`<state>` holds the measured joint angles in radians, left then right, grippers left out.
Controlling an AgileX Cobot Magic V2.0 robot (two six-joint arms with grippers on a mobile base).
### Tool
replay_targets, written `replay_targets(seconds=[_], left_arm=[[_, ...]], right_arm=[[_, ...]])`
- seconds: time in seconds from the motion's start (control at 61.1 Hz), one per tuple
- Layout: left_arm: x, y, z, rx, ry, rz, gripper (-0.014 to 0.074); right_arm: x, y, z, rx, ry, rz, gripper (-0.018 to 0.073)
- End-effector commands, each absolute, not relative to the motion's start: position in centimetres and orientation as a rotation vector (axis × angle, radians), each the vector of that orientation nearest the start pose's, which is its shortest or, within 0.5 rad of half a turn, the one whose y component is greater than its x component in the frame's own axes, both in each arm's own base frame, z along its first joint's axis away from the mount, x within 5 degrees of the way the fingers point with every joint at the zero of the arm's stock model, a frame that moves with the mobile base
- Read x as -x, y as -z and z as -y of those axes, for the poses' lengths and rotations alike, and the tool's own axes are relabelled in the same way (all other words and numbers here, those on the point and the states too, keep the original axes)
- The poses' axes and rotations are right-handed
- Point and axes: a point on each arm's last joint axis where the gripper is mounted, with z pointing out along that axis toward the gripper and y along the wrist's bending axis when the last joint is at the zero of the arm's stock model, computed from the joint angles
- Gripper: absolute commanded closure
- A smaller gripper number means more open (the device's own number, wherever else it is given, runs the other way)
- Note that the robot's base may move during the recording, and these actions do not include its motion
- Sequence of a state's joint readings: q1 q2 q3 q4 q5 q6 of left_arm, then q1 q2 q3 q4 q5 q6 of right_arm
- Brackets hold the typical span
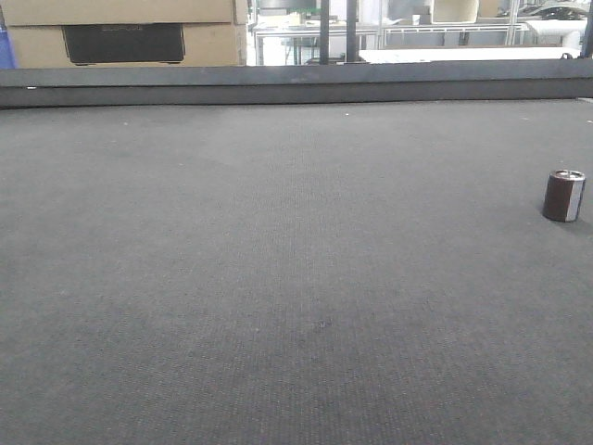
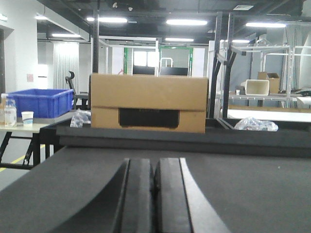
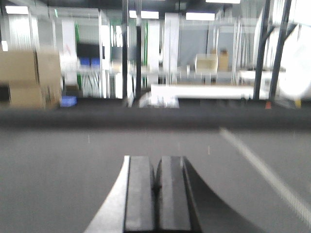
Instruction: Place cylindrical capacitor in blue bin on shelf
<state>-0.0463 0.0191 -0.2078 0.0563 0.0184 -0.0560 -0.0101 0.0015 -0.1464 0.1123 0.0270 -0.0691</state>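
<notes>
The cylindrical capacitor [image 1: 563,196] stands upright on the dark grey table mat at the far right of the front view, dark brown with a shiny silver top. No gripper shows in the front view. My left gripper [image 2: 154,167] is shut and empty, low over the mat, pointing at a cardboard box. My right gripper [image 3: 156,165] is shut and empty, low over the mat; its view is blurred. The capacitor shows in neither wrist view. A shelf is in view in the background. A blue bin [image 2: 40,102] sits on a side table far left in the left wrist view.
A raised dark ledge [image 1: 296,85] runs along the table's far edge. A cardboard box [image 2: 148,102] stands behind it, also in the front view [image 1: 125,32]. A crumpled plastic bag [image 2: 255,124] lies by the ledge. Metal racks and tables stand in the background.
</notes>
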Motion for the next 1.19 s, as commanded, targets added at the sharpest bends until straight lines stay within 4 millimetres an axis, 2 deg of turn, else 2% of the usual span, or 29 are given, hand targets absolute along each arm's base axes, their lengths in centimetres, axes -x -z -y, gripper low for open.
replay_targets(seconds=[0.0,0.082,0.147,0.295,0.376,0.507,0.671,0.933,0.966,1.015,1.129,1.178], left_arm=[[-3.7,-30.7,0.1,-0.028,0.024,-1.361,0.0707],[-3.8,-32.7,0.0,-0.024,0.020,-1.428,0.0671],[-3.9,-34.4,0.0,-0.021,0.018,-1.456,0.0601],[-5.4,-36.9,0.0,-0.019,0.011,-1.546,0.0329],[-6.3,-37.6,0.0,-0.019,0.010,-1.573,0.0226],[-7.3,-37.7,0.1,-0.020,0.010,-1.602,0.0170],[-7.5,-37.7,0.1,-0.024,0.013,-1.606,0.0171],[-7.4,-37.7,0.3,-0.038,0.026,-1.606,0.0171],[-7.4,-37.7,0.3,-0.038,0.026,-1.606,0.0171],[-7.4,-37.7,0.3,-0.040,0.028,-1.606,0.0171],[-7.4,-37.7,0.3,-0.046,0.034,-1.606,0.0171],[-7.4,-37.7,0.3,-0.046,0.034,-1.606,0.0171]], right_arm=[[-3.1,-29.7,0.0,-0.032,-0.034,-1.292,0.0719],[-2.1,-32.4,-0.1,-0.025,-0.038,-1.266,0.0719],[-1.8,-34.4,-0.2,-0.022,-0.039,-1.252,0.0719],[-2.8,-37.9,-0.2,-0.021,-0.040,-1.269,0.0719],[-3.8,-38.8,-0.2,-0.018,-0.043,-1.326,0.0719],[-5.7,-39.0,-0.2,-0.019,-0.044,-1.393,0.0719],[-8.2,-38.3,-0.1,-0.022,-0.043,-1.493,0.0719],[-11.2,-37.2,-0.1,-0.026,-0.044,-1.612,0.0711],[-11.5,-37.0,-0.1,-0.026,-0.044,-1.626,0.0674],[-12.0,-36.8,-0.1,-0.027,-0.044,-1.648,0.0554],[-12.8,-36.5,0.0,-0.029,-0.043,-1.671,0.0170],[-13.1,-36.3,0.0,-0.029,-0.043,-1.680,0.0050]])
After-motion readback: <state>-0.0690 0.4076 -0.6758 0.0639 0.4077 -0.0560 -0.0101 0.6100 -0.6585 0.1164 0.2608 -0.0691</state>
